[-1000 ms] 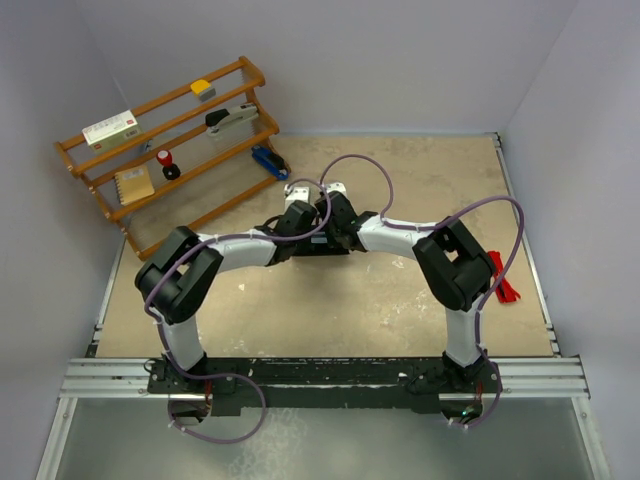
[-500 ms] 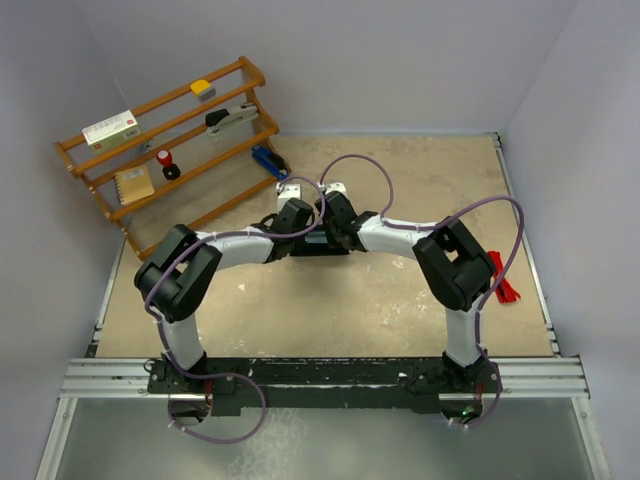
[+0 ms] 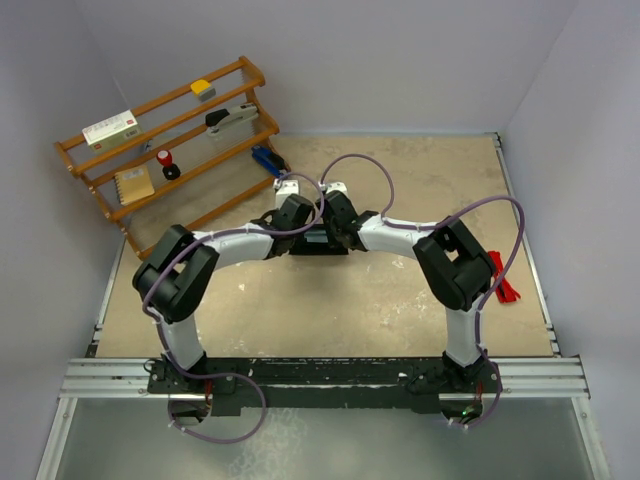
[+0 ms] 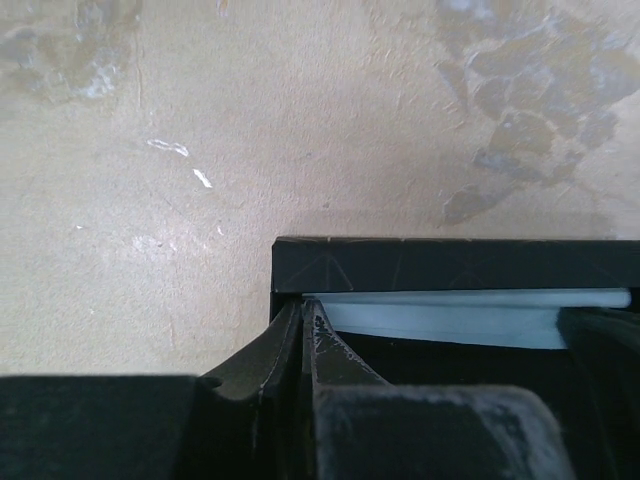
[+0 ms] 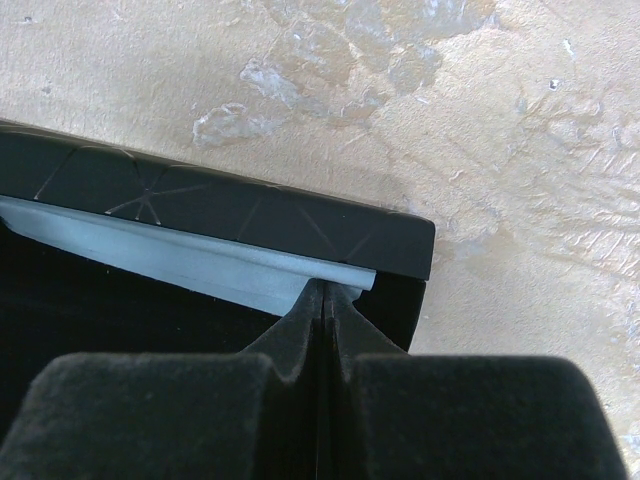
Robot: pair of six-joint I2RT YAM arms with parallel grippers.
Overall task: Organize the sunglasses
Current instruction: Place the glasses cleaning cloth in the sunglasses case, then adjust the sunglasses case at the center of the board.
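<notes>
Centre of the top view: note the left claw (image 4: 303,310) pinched shut at the left end of the black case (image 4: 450,264), pale blue cloth (image 4: 440,316) inside; further right, the right claw (image 5: 322,292) likewise closed, tips at the cloth edge, hold on it unclear. Far right, beside the right elbow (image 3: 455,265), find the sunglasses (image 3: 507,290), well apart from both. Might drag cloth or case askew if pulled unevenly. Mottled tan bench (image 3: 420,310), wooden rack (image 3: 185,135) upper left, pale walls (image 3: 400,60)

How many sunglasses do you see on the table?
1. The red sunglasses lie near the table's right edge, partly behind the right arm. The arms may hide others.
</notes>
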